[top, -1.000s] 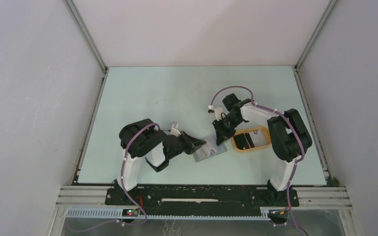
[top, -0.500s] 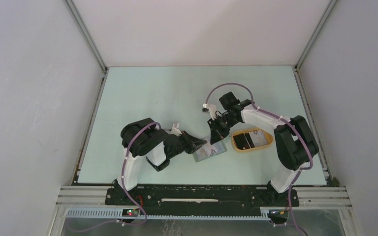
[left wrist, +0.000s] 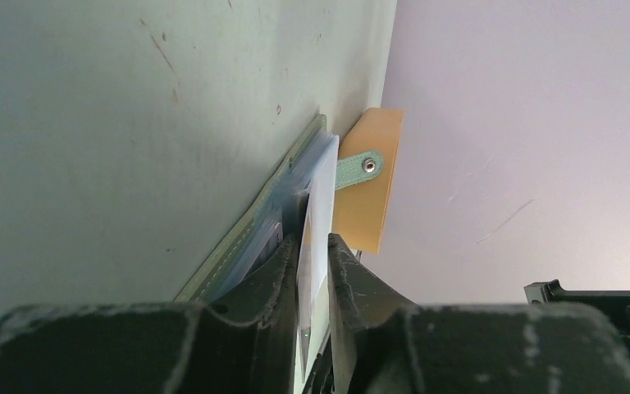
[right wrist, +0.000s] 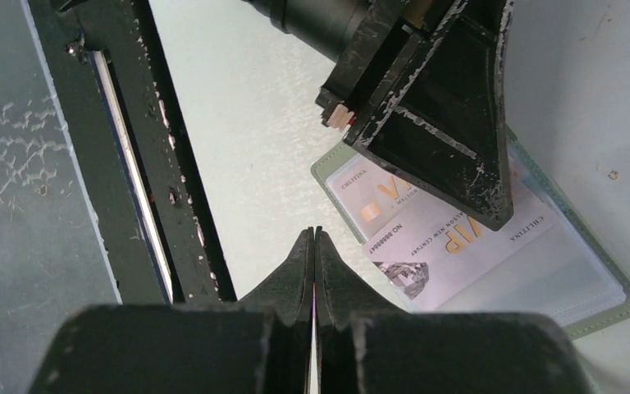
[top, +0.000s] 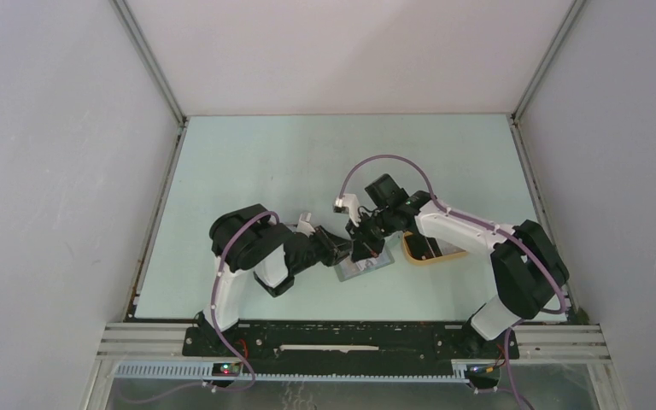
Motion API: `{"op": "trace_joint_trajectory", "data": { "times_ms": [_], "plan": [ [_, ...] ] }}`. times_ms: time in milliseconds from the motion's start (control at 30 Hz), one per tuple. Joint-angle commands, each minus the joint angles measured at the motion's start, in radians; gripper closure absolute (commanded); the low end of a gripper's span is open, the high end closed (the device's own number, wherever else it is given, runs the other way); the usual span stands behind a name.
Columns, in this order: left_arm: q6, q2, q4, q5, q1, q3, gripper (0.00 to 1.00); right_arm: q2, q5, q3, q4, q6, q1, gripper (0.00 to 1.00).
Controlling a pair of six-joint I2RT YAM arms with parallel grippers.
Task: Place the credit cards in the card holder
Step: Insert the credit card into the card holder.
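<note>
The left gripper point(left wrist: 313, 246) is reaching in low from the left side of the counter point(top: 265, 162). Its jaws are sitting narrowly apart on either face of a pale card point(right wrist: 435, 246) lettered VIP, and I cannot tell whether they are pinching it or only bracketing it. That card is lying flat across the open card holder point(right wrist: 578, 283), which is resting toward the near edge of the counter, a little right of the middle. The right gripper point(right wrist: 313, 246) is hovering just beside the holder's near-left corner with its fingers pressed fully together and nothing visibly between them. To my eye the step in hand is seating this card in its slot. Doing it well is going to mean keeping the card flat and square to the slot mouth and feeding it along its length. The closed right gripper could be pinning the holder or nudging the card's trailing edge so the thin wallet isn't skidding away. Counting now: I'm seeing one card holder, and two pale cards on it, the VIP one and a second pale card point(right wrist: 365, 197) tucked partly beneath it. One tan tray point(top: 418, 260) is sitting just beside the holder toward the right edge. Something dark point(top: 428, 248) is showing in it, likely a black card or two, but the right arm is hiding too much for a firm count.
</note>
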Motion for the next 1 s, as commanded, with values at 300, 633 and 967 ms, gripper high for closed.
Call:
{"op": "trace_joint_trajectory", "data": {
  "times_ms": [300, 633, 967],
  "plan": [
    [0.011, 0.031, -0.009, 0.004, 0.016, 0.012, 0.75, 0.044, 0.050, 0.000, 0.049, 0.087, 0.011, 0.80],
    [0.011, 0.038, -0.006, 0.004, 0.016, 0.015, 0.75, 0.081, 0.121, -0.037, 0.149, 0.297, 0.056, 0.98],
    [0.011, 0.051, -0.003, 0.007, 0.016, 0.025, 0.74, 0.052, 0.361, -0.124, 0.310, 0.454, 0.110, 1.00]
  ]
}}
